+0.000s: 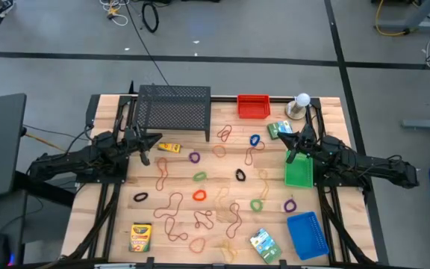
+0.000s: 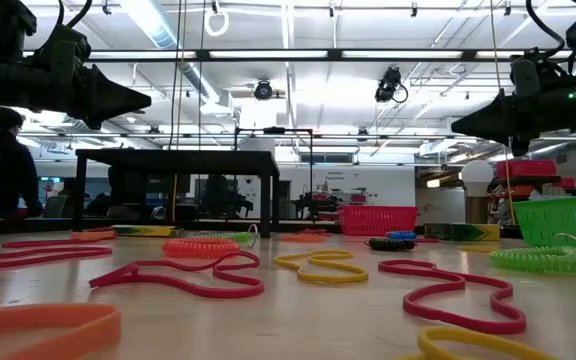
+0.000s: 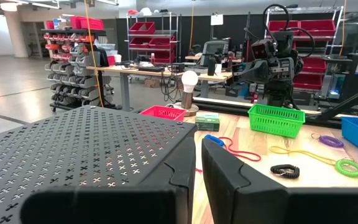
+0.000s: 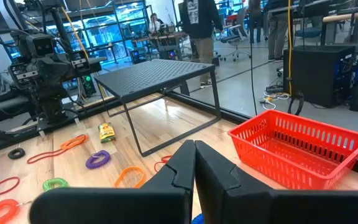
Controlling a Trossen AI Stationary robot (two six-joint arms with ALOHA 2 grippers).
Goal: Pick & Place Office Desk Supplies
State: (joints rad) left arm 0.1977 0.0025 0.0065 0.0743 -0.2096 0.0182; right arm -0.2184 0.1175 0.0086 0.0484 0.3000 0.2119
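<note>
While rack [image 1: 173, 112] hides table; bands [image 1: 200, 196] scattered.

The high view looks straight down from well above, taking in the whole wooden table [image 1: 110, 224] and the floor around it, while the low view sits at worktop height near one long edge and looks level across the boards into the room — its closest things large and soft. Each wrist view looks forward across the worktop from that arm's own end towards the opposite arm; both share the black wire-mesh rack [image 3: 86, 149] — also visible from above.
</note>
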